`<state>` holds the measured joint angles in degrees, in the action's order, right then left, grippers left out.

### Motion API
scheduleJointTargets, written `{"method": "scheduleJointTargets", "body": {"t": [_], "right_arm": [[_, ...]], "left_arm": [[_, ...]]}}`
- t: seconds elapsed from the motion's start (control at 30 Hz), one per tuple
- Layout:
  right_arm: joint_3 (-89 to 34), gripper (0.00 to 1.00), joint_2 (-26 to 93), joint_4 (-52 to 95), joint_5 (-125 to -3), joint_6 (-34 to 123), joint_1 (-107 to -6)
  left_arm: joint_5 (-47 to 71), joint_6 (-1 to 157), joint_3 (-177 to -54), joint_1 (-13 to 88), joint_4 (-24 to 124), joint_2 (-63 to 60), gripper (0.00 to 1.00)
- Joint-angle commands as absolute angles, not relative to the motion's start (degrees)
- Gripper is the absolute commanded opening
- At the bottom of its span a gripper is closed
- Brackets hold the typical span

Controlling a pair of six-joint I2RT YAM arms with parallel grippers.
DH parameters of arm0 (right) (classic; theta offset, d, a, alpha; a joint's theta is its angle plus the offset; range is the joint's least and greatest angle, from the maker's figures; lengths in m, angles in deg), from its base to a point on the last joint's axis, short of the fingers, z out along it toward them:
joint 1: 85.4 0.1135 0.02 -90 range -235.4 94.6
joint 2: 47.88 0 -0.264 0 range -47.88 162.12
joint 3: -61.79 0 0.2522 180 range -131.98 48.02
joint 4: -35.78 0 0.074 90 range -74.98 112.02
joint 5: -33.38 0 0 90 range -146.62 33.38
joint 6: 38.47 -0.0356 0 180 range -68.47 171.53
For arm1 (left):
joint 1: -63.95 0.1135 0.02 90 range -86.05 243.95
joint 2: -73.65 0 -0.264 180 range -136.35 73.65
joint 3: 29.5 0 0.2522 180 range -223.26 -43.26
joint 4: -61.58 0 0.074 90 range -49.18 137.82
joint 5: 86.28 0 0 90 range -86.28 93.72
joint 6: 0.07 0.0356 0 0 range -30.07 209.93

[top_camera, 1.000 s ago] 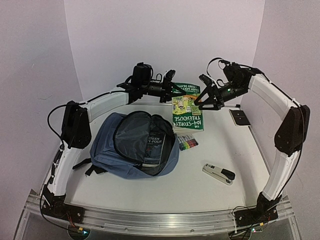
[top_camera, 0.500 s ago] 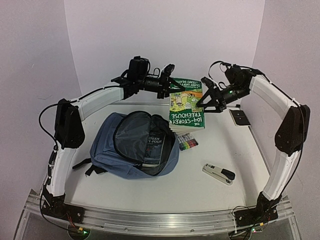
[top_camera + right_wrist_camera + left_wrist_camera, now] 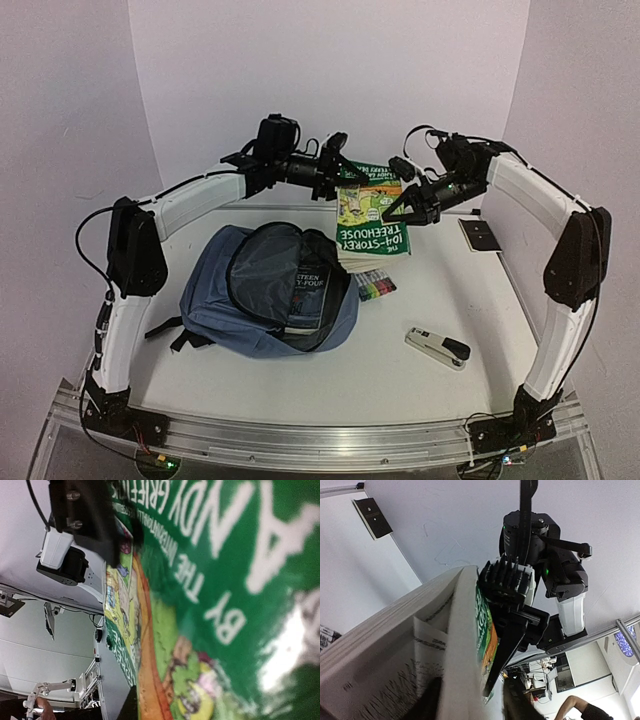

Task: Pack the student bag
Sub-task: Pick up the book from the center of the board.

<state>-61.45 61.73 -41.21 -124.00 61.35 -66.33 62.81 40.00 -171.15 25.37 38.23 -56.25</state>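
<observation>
Student bag (image 3: 262,305): open, one book (image 3: 308,288) inside. Green book (image 3: 375,225) behind bag, right end effector at it (cannot tell if closed on it), left end effector (image 3: 341,187) opening to let go. Markers (image 3: 376,289), stapler (image 3: 438,347) unpacked.

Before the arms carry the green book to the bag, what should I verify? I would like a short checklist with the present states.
1. The left gripper has let go of the green book: not yet, it is opening.
2. The right gripper is closed on it: cannot tell.
3. The student bag is open: ok.
4. Room beside the dark book inside: cannot tell.
5. The marker pack is off the path: cannot tell; it lies close to the bag.
6. The stapler is off the path: ok.
</observation>
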Motion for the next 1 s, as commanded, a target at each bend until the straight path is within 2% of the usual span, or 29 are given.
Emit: {"method": "scheduleJointTargets", "body": {"t": [0.0, 0.13, 0.2, 0.33, 0.5, 0.73, 0.97], "right_arm": [[-59.59, 0.0, 59.83, -39.34, -127.14, 58.5, -65.63], [-54.96, 0.0, 57.0, -38.92, -126.77, 57.34, -67.64], [-52.68, 0.0, 55.44, -38.59, -125.81, 57.16, -68.42], [-48.22, 0.0, 52.65, -33.77, -123.37, 54.04, -68.69], [-39.14, 0.0, 48.2, -15.77, -118.3, 37.74, -68.52], [-35.14, 0.0, 47.08, -6.52, -115.98, 28.1, -67.54], [-32.95, 0.0, 45.84, -3.73, -115.61, 25.85, -67.43]], "left_arm": [[54.7, 47.16, -170.83, 24.38, 32.22, -47.28, 0.57], [35.67, 55.55, -166.97, 24.4, 17.24, -41.01, 0.94], [24.02, 57.54, -164.39, 24.4, 10.46, -38.01, 1.0], [7.1, 58.77, -161.59, 22.94, -7.15, -36.22, 1.0], [-9.81, 57.1, -161.82, 16.1, -22.55, -41.14, 1.0], [-23.31, 50.49, -171.02, 9.17, -34.64, -52.44, 0.99], [-27.55, 46.17, -179.78, 8.93, -45.1, -62.62, 0.92]]}}
